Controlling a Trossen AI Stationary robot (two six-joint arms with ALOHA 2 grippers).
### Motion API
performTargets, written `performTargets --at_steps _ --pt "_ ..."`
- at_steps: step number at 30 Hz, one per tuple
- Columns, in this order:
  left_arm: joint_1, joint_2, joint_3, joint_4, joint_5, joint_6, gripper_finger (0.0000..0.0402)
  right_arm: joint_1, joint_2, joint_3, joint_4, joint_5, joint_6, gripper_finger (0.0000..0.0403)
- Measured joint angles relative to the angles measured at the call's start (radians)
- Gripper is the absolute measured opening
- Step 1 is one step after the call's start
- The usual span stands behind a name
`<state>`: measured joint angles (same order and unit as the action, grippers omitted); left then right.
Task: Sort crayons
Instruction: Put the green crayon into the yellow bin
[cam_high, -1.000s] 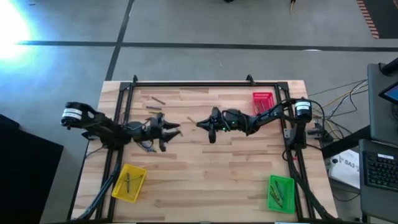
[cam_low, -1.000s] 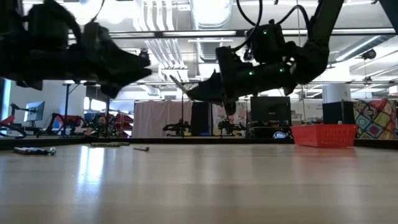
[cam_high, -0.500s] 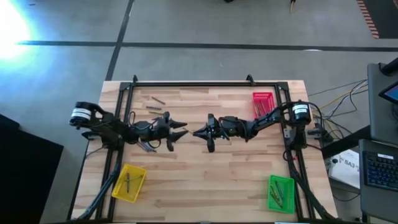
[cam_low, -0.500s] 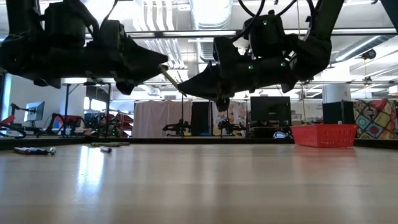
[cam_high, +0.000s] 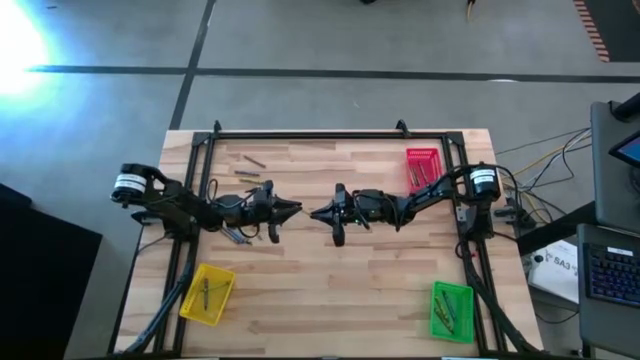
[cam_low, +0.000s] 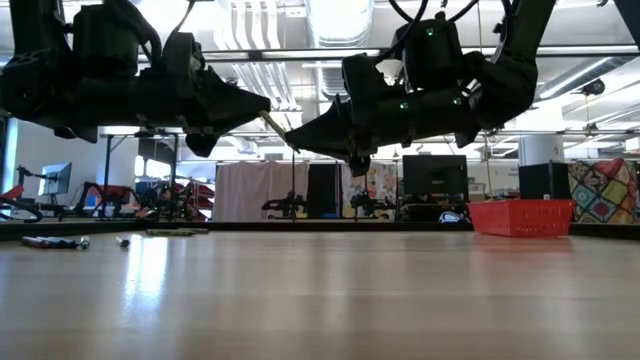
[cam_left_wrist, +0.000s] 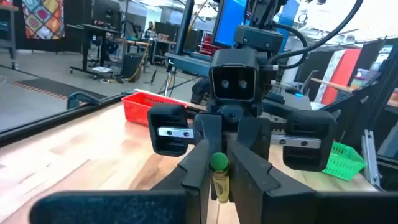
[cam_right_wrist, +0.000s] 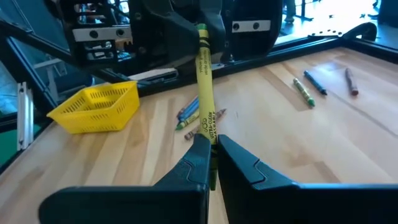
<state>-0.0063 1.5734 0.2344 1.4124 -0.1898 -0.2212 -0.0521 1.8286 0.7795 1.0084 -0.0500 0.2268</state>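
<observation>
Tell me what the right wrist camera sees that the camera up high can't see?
Only the right wrist view shows the green crayon up close, with its printed wrapper, running from the right hand to the left hand. Only the high view shows the green tray and red tray. Both show the yellow tray, loose crayons on the wooden table, and both hands meeting.

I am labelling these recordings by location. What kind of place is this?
Probably a robotics lab or workshop: a wooden table with mounted arms, desks with monitors behind it, and exposed ceiling ducts.
</observation>
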Motion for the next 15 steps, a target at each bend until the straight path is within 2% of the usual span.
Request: performTargets --at_steps 6,11,15 --pt "0.002 0.000 -0.001 0.000 0.029 -0.005 0.0036 0.000 -0.001 0.000 0.006 -0.002 -0.003 0.0012" --pt "0.003 0.000 0.005 0.001 0.078 -0.005 0.0007 0.000 -0.001 0.000 0.011 -0.007 -0.002 0.0014" --pt "0.003 -0.001 0.013 -0.003 0.092 0.004 0.0004 0.001 -0.001 -0.001 0.018 -0.010 0.045 0.0033"
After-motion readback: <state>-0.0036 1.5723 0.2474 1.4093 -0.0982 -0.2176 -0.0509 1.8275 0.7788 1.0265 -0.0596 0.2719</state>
